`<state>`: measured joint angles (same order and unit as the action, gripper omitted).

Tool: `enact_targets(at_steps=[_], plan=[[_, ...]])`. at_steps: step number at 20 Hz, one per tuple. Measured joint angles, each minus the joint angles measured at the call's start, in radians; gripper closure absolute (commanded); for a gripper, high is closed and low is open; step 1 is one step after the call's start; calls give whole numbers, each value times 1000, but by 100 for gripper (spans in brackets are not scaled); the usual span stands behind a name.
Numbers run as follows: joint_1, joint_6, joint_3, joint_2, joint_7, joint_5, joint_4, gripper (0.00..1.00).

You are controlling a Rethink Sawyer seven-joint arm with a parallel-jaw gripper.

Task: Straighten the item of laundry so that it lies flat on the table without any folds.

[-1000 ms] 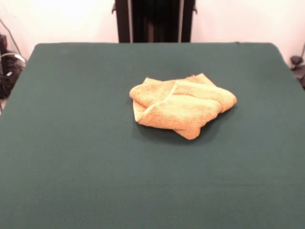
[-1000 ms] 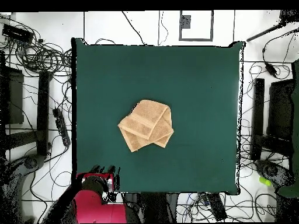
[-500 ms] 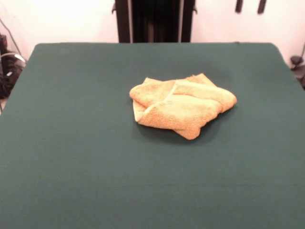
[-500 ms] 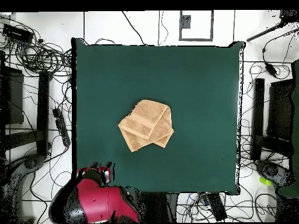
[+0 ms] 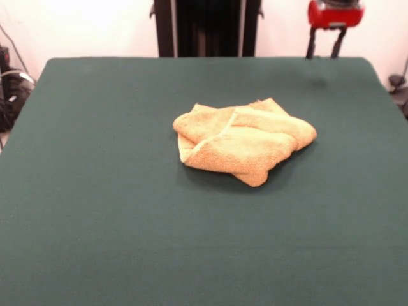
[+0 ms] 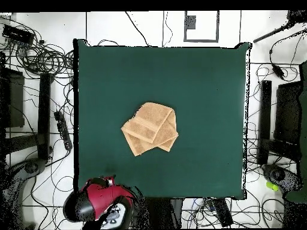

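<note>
Orange-yellow terry cloth, the item of laundry (image 5: 243, 144), lay folded over itself near the middle of the table (image 5: 95, 210), with several layers stacked and a paler hem running across the top fold. In the front view we saw the gripper (image 5: 324, 46) at the far edge of the table, well apart from the towel, its two dark fingers (image 5: 311, 44) spread with a clear gap between them and holding nothing. In the overhead view the red arm (image 6: 102, 200) sat by the table's corner near the base. We judged the task as not yet begun. The risk, in our opinion, was that the fingers would pinch more than one layer at once, because the folds overlap closely; then the towel would only be dragged as a bundle, or pulled toward the edge, instead of opening flat.
</note>
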<state>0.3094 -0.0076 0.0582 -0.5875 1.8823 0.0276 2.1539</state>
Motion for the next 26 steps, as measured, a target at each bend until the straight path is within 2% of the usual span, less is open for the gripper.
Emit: enact_targets(at_steps=[4, 6, 11, 17, 22, 26], plan=[[59, -51, 2, 96, 0, -2, -1, 0], [121, -58, 3, 140, 0, -18, -1, 0], [205, -67, 41, 140, 6, -116, 2, 0], [361, -29, 90, 145, 48, -302, 4, 0], [404, -27, 110, 153, 95, -374, 6, 0], [348, -29, 77, 147, 114, -349, 16, 0]])
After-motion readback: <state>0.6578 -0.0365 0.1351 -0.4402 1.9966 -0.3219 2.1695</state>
